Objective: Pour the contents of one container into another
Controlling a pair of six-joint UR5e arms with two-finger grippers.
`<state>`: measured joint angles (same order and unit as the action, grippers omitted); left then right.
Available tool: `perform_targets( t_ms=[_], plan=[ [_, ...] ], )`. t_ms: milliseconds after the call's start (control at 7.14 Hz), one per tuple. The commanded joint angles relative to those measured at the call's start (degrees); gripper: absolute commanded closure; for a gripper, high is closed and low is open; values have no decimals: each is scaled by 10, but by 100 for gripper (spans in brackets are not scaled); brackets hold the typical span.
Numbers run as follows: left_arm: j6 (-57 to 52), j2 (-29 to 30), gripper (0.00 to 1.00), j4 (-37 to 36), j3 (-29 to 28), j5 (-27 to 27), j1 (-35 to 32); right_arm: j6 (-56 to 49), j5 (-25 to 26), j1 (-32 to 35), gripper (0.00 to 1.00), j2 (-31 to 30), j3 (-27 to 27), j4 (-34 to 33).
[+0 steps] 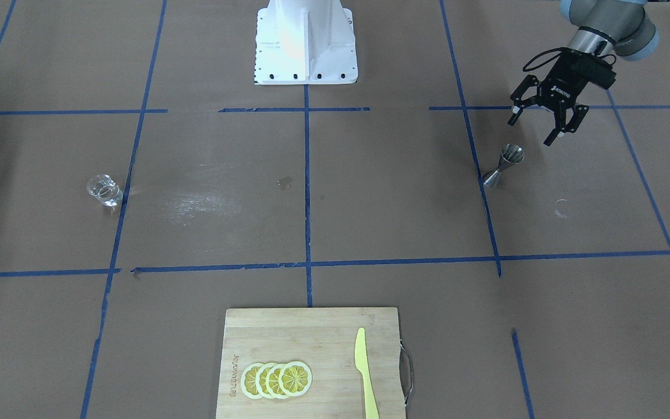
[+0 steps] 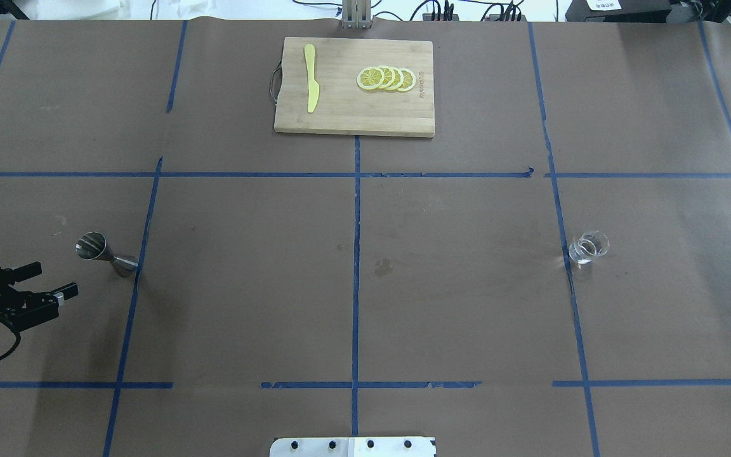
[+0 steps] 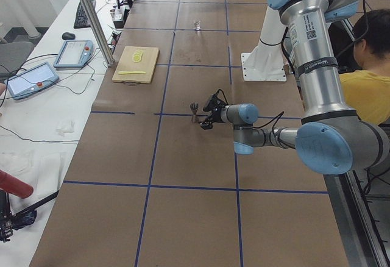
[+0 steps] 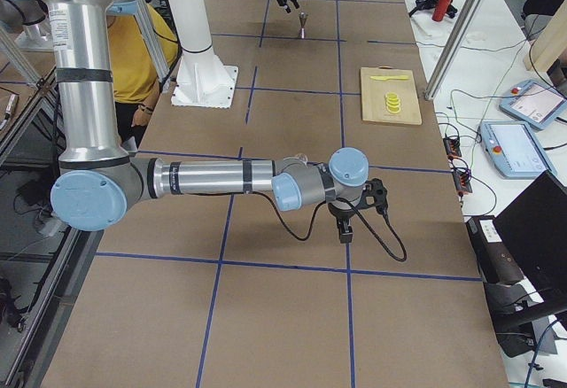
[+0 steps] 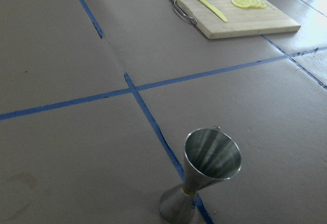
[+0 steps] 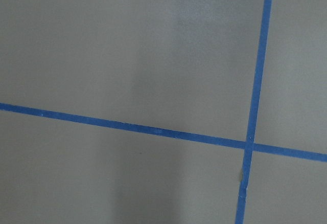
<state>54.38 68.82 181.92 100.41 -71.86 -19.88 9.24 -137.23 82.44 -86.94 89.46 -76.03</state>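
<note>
Overhead reckoning, 12 o'clock pointing away from the robot. Glass cup (image 2: pixel 587 247) stands upright at 3 o'clock on the surface, just beside a blue tape line, with nothing near it; whether it holds liquid I cannot make out. Jigger (image 2: pixel 105 254) stands upright at 9 o'clock, its base touching another tape line, upper cone open and empty in the left wrist view. Left gripper (image 2: pixel 54 280) hangs at about 8 o'clock of the jigger, near but apart — jaws spread wide, nothing between them. Right gripper (image 4: pixel 345 231) shows only in the side view from the robot's right, low over bare surface; jaws wide open. Cutting board (image 2: pixel 340 114) with lemon slices (image 2: pixel 386 78) and a yellow knife (image 2: pixel 310 79) sits at 12 o'clock, well apart from both vessels. Judgement: pouring not begun, approach stage. The cup looks light, rigid, smooth and breakable, likely slippery between pads — take it across the round wall below the flared rim, squeeze moderately, carry it level. The jigger looks light, stiff and narrow-footed, so easily tipped; the waist is the natural hold for steadying. Its mouth is small, so a slow tilt seems called for
</note>
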Motion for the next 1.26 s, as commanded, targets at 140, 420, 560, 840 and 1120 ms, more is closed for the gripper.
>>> perform_targets(
  t_ms=[140, 420, 560, 840, 1120],
  plan=[
    [30, 0, 0, -29, 0, 240, 132, 0, 0, 0, 0, 1, -2, 0],
    [31, 15, 0, -71, -6, 316, 170, 0, 0, 0, 0, 1, -3, 0],
    [30, 41, 0, -99, -7, 327, 176, 0, 0, 0, 0, 1, -3, 0],
    [30, 111, 0, -104, -72, 389, 194, -1, 2, 0, 0, 2, -4, 2],
    [31, 140, 0, -102, -97, 419, 193, -1, 4, 0, 0, 1, -4, 2]
  ],
)
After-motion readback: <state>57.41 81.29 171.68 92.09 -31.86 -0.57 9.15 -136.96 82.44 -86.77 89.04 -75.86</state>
